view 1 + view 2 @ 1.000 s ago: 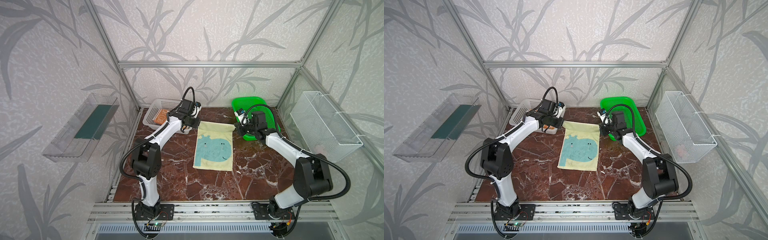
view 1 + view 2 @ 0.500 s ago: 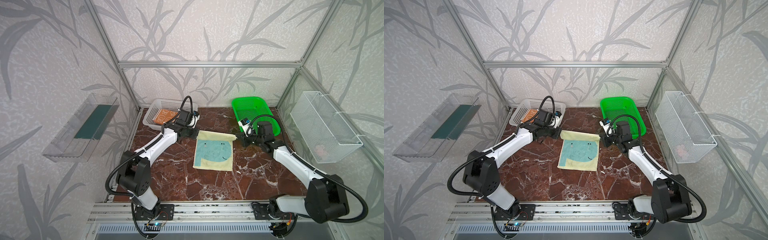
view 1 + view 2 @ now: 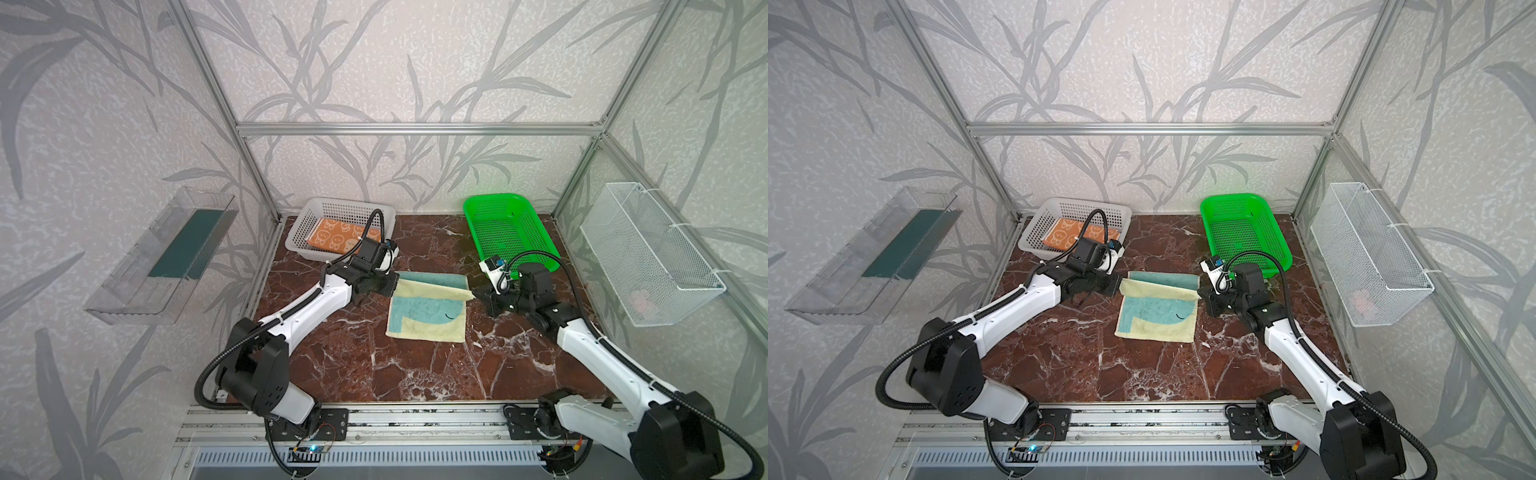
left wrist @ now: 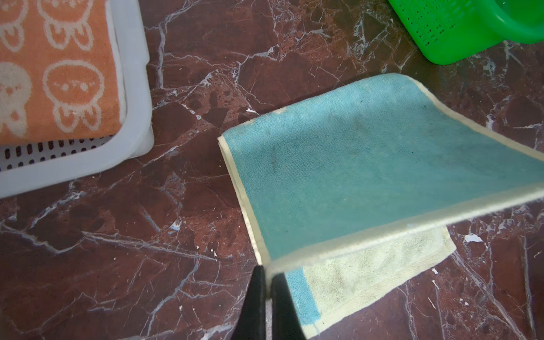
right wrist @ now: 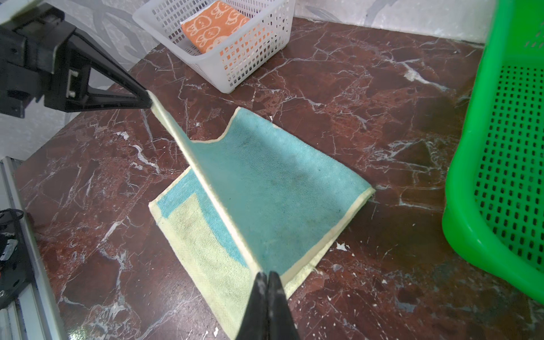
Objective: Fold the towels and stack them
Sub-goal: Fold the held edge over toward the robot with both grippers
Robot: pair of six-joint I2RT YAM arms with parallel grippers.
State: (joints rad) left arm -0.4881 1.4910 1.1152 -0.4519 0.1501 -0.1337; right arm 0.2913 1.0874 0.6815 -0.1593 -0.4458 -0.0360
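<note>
right wrist view: the pale yellow towel [image 5: 265, 188] lies mid-table, its near half flat on the marble table [image 5: 382, 103] and its far edge lifted so the blue underside shows. my right gripper [image 5: 267, 276] is pinched tight on one far corner and my left gripper [image 5: 147, 101] is clamped on the other, with the hem stretched straight between them. i judge it light, limp terry. it will sag if the corners drift together, and the thick hem should not slip, so the corners are the right hold. i'd keep that edge taut through the fold. the orange rabbit towel [image 3: 337, 237] sits folded in the white basket [image 3: 298, 241] at the far left, and the green basket [image 3: 494, 198] stands at the far right.
</note>
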